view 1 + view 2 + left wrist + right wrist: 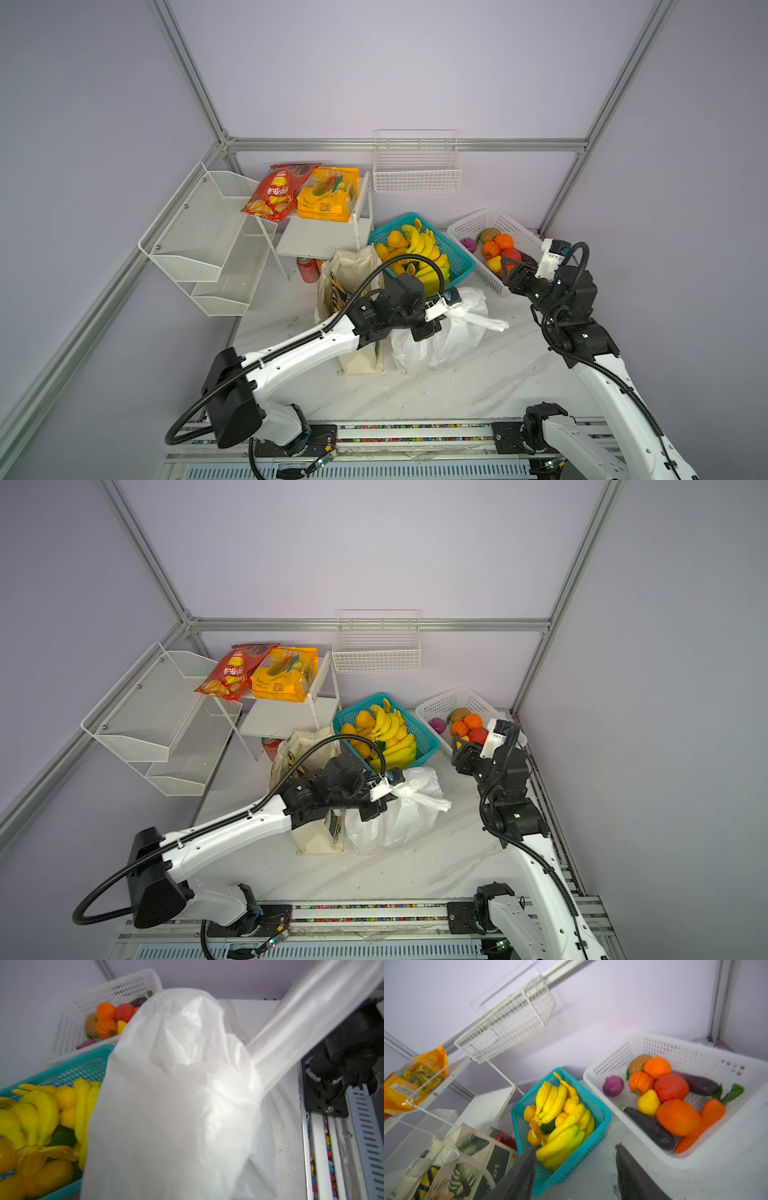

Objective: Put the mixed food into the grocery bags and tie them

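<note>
The white plastic carrier bag (457, 332) stands on the table, right of the cream canvas tote (357, 270). My left gripper (430, 330) is at the plastic bag's top, shut on its thin plastic. In the left wrist view the plastic bag (176, 1095) covers the jaws and one handle stretches away taut. A black chip bag (338, 291) pokes out of the tote. Bananas (424, 249) lie in the teal basket (461, 259). My right gripper (576, 1147) hangs open and empty in front of the white basket (675, 1047), which holds a purple eggplant (648, 1126) and other toy produce.
A red chip bag (276, 193) and an orange-yellow packet (328, 195) lie on the white rack at the back. A red can (307, 269) stands behind the tote. A wire basket (417, 166) hangs on the back wall, and a mesh shelf (208, 237) stands at the left.
</note>
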Robot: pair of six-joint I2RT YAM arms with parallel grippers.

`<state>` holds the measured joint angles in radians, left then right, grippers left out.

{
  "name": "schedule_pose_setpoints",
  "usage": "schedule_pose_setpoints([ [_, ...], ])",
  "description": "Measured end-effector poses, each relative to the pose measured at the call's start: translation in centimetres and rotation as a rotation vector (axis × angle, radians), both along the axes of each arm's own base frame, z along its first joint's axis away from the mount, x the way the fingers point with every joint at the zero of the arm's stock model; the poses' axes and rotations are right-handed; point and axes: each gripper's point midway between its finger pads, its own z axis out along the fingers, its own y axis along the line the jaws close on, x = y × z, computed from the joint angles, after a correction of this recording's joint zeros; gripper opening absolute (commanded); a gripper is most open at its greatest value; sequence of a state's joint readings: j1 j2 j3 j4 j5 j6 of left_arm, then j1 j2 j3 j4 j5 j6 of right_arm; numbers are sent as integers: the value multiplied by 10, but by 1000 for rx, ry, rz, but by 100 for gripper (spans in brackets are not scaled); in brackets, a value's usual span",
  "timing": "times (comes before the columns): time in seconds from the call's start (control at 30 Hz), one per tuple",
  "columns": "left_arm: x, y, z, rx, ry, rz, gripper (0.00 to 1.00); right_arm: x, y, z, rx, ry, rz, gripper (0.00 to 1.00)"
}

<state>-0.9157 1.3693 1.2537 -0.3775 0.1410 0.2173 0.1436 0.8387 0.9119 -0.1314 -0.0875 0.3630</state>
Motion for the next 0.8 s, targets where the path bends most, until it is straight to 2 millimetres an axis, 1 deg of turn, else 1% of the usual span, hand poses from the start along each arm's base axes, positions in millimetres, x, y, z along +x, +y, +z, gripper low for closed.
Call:
schedule_pose_setpoints([
  [0.03,3,7,22,-54,-11,42,0,-3,-5,13,0,-33,-25,62],
  [0.1,11,27,76,-190,-41,148,0,-13,-14,45,5,-112,-67,62],
  [0.13,14,36,96,-241,-53,192,0,-16,-16,53,4,-132,-78,61],
  [0.2,20,62,138,-339,-84,305,0,-20,-16,73,6,-176,-73,60],
  [0.27,23,86,170,-400,-109,411,0,-18,-9,81,8,-189,-38,60],
  [0.33,24,111,196,-443,-137,516,0,-10,0,78,8,-177,13,59],
  [0.37,25,124,206,-458,-150,571,0,-6,8,73,8,-162,50,59],
  [0.4,25,138,213,-467,-164,625,0,-1,14,66,9,-144,81,59],
  [0.47,24,164,222,-475,-198,725,0,6,30,47,8,-94,145,58],
  [0.53,22,188,224,-468,-224,812,0,7,48,33,5,-57,207,58],
  [0.57,20,198,225,-465,-235,849,0,6,58,29,5,-48,242,58],
  [0.63,19,211,226,-462,-249,899,0,-1,85,26,-1,-44,327,58],
  [0.7,19,219,223,-456,-259,939,0,-11,121,24,-5,-47,443,61],
  [0.73,21,222,219,-448,-261,956,0,-16,136,22,-8,-46,492,63],
  [0.8,26,226,202,-417,-252,991,0,-28,175,12,-16,-29,614,67],
])
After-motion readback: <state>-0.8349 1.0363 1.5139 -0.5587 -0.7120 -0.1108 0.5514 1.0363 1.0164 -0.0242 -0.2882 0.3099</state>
